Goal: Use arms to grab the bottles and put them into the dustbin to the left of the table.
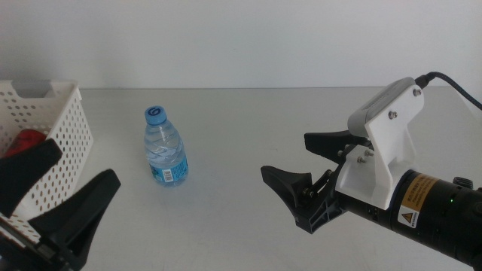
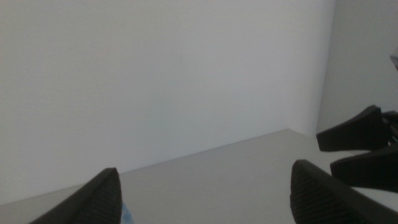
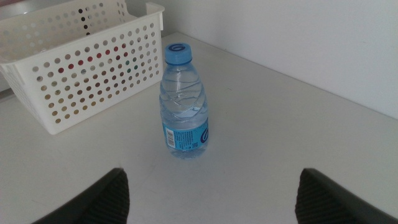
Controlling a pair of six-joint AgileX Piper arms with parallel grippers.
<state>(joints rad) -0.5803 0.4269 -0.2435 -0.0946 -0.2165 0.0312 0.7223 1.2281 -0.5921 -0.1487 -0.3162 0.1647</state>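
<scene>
The water bottle (image 1: 165, 147) stands upright on the surface (image 1: 241, 128), just beside the dustbin (image 1: 56, 128) (something red already lies inside). I have the right pincer (image 1: 301, 169) spread wide, empty, well apart from it and facing it. The left pincer (image 1: 56, 199) is moving by the dustbin, also wide. My worry: a light bottle tips if one jaw touches first, or I sweep into the dustbin wall.
</scene>
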